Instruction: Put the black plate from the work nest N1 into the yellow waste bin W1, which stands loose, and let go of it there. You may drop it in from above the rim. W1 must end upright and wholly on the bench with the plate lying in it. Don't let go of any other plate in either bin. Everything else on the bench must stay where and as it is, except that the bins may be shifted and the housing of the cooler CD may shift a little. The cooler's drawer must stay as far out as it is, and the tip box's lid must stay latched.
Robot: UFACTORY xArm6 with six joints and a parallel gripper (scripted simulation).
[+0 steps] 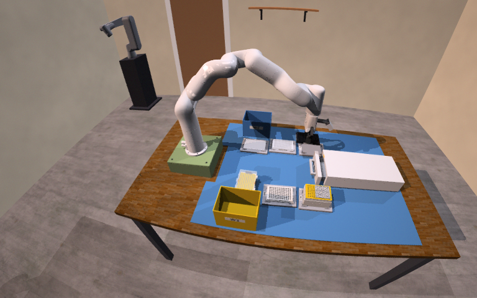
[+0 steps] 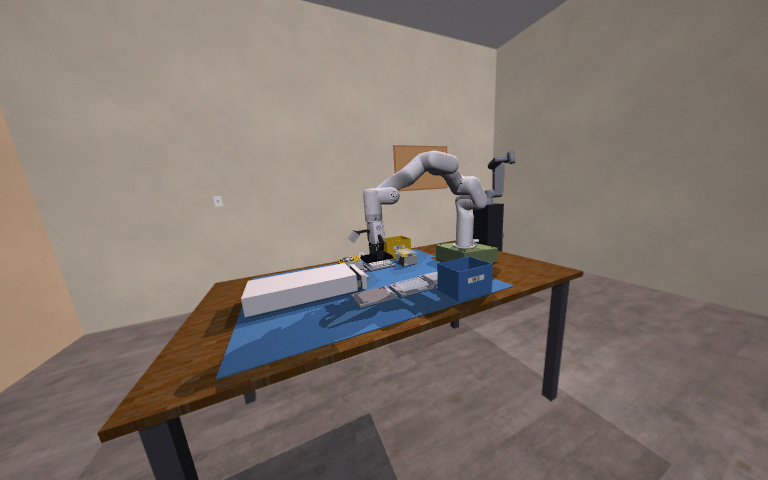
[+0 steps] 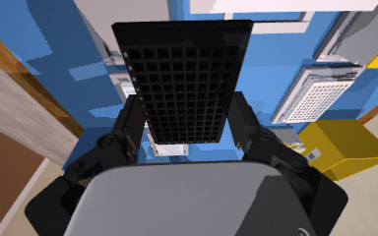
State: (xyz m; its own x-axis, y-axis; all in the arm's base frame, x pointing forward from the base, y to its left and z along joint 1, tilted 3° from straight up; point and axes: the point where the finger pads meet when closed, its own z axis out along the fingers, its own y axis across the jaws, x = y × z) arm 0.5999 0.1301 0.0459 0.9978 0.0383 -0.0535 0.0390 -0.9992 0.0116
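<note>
My gripper (image 3: 186, 104) is shut on the black plate (image 3: 183, 81), a black grid of small wells held by its two long sides. In the top view the gripper (image 1: 309, 135) holds the plate (image 1: 307, 137) a little above an empty grey nest (image 1: 310, 149) at the back of the blue mat. It also shows in the exterior view, where the plate (image 2: 375, 256) hangs under the wrist. The yellow bin W1 (image 1: 236, 207) stands upright and empty at the front left of the mat, far from the gripper. It shows in the wrist view (image 3: 331, 147) at the right.
The white cooler (image 1: 361, 169) with its drawer (image 1: 315, 166) lies right of the gripper. A blue bin (image 1: 257, 123) stands at the back. Nests with a grey plate (image 1: 254, 144) and white plates (image 1: 282, 144) (image 1: 279, 194), a yellow tip box (image 1: 317, 194) and a pale yellow plate (image 1: 245, 179) lie on the mat.
</note>
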